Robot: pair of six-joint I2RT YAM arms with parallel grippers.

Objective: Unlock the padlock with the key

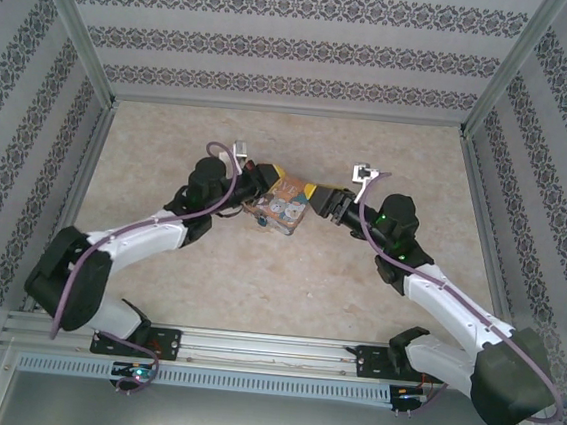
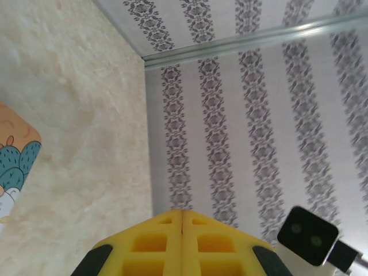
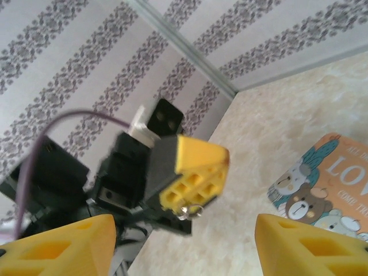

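Where our left gripper sits pinched shut, silvery piece at tip, right gripper faces it across tin, fingers spread, empty.

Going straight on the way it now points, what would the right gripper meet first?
Likely the left gripper, its yellow fingers shut on a small silvery metal loop; it sits between the right gripper's open fingers, though depth is unclear.

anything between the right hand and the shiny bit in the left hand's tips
Nothing visible: the open right hand faces the shiny bit in the left hand directly; the tin lies aside.
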